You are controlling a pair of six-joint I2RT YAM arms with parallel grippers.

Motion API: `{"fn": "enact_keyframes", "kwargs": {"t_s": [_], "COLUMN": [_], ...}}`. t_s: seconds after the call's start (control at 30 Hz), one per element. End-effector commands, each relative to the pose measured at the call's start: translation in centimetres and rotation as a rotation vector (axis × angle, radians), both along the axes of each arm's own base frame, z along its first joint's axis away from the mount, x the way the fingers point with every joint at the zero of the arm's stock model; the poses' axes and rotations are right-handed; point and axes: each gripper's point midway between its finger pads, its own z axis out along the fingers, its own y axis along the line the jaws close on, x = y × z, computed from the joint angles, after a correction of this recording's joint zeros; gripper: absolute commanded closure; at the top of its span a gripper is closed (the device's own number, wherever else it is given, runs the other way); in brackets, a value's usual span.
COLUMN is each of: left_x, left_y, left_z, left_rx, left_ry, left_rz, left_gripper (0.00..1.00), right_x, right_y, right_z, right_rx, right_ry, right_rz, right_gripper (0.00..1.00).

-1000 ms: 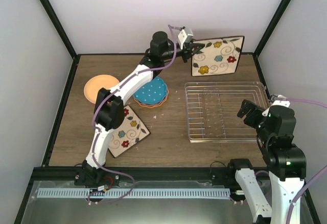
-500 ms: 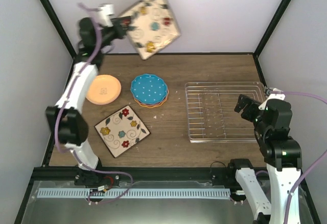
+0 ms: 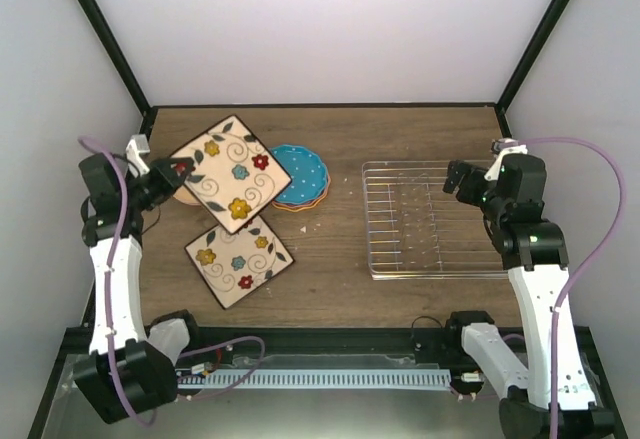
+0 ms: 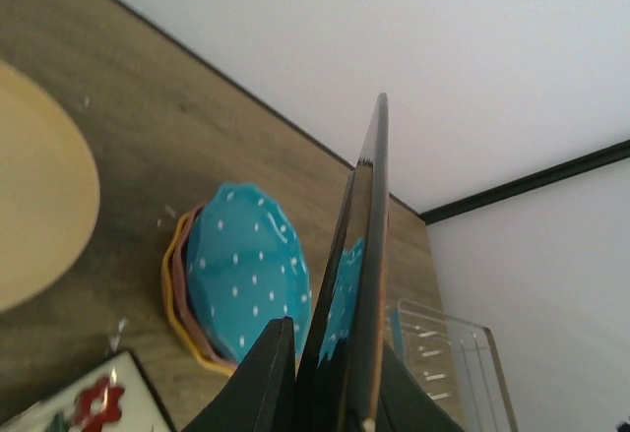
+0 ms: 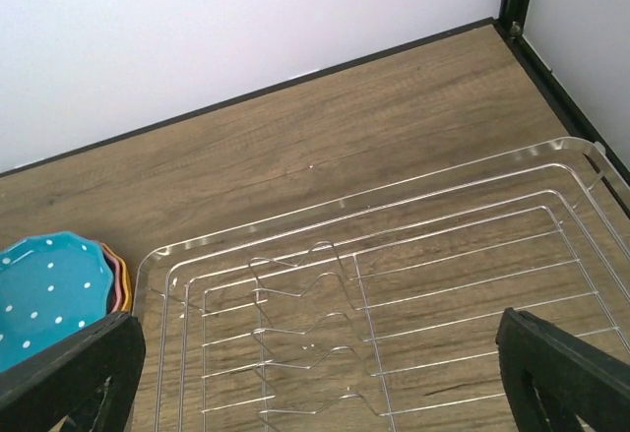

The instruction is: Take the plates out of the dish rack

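The dish rack (image 3: 440,221) stands empty. A square flowered plate (image 3: 225,171) is clamped in the left pincer (image 3: 178,170) above the tabletop (image 3: 330,279). Next, lowering onto the matching square plate (image 3: 238,257) and release seem called for. The right pincer (image 3: 460,180) is held apart over the rack.

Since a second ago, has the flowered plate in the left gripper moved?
Yes. The held plate swung left, from behind the dish rack to just left of the teal plate.
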Motion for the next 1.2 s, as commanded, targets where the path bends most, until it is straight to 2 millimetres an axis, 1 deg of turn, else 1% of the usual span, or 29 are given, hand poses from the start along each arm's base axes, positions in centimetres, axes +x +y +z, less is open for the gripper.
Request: {"fn": "enact_keyframes", "kwargs": {"t_s": [0.0, 0.03, 0.07, 0.13, 0.2, 0.33, 0.43, 0.73, 1.1, 1.17], "left_x": [-3.6, -4.4, -5.1, -6.3, -7.2, -8.3, -9.1, -9.9, -10.0, -10.2], "left_y": [-0.9, -1.1, -1.2, -1.5, -1.7, -1.5, -1.5, -0.5, 0.4, 0.6], "left_z": [1.1, -0.1, -0.7, -2.7, -4.5, -7.8, -10.0, -13.5, -16.1, -16.7], "left_rx": [-0.078, -0.091, -0.092, -0.093, -0.067, -0.064, -0.068, -0.051, -0.039, -0.038], "left_ry": [-0.018, 0.014, 0.033, 0.087, 0.128, 0.228, 0.303, 0.444, 0.551, 0.573], "left_rz": [-0.079, -0.094, -0.098, -0.122, -0.136, -0.13, -0.132, -0.064, -0.031, -0.021], "left_gripper": [0.96, 0.96, 0.96, 0.96, 0.96, 0.96, 0.96, 0.96, 0.96, 0.93], "right_x": [1.1, 1.2, 1.2, 1.1, 0.9, 0.6, 0.5, 0.2, 0.2, 0.1], "right_y": [0.5, 0.4, 0.4, 0.4, 0.4, 0.5, 0.5, 0.3, 0.3, 0.2], "right_z": [1.9, 1.9, 1.9, 1.8, 1.5, 1.1, 1.1, 0.9, 0.5, 0.4], "right_rx": [-0.016, -0.019, -0.021, -0.025, -0.024, -0.018, -0.02, -0.037, -0.036, -0.037], "right_ry": [-0.058, -0.057, -0.059, -0.056, -0.047, -0.04, -0.039, -0.032, -0.026, -0.027], "right_rz": [0.042, 0.043, 0.043, 0.043, 0.043, 0.045, 0.045, 0.041, 0.04, 0.037], "right_gripper": [0.0, 0.0, 0.0, 0.0, 0.0, 0.0, 0.0, 0.0, 0.0, 0.0]}}
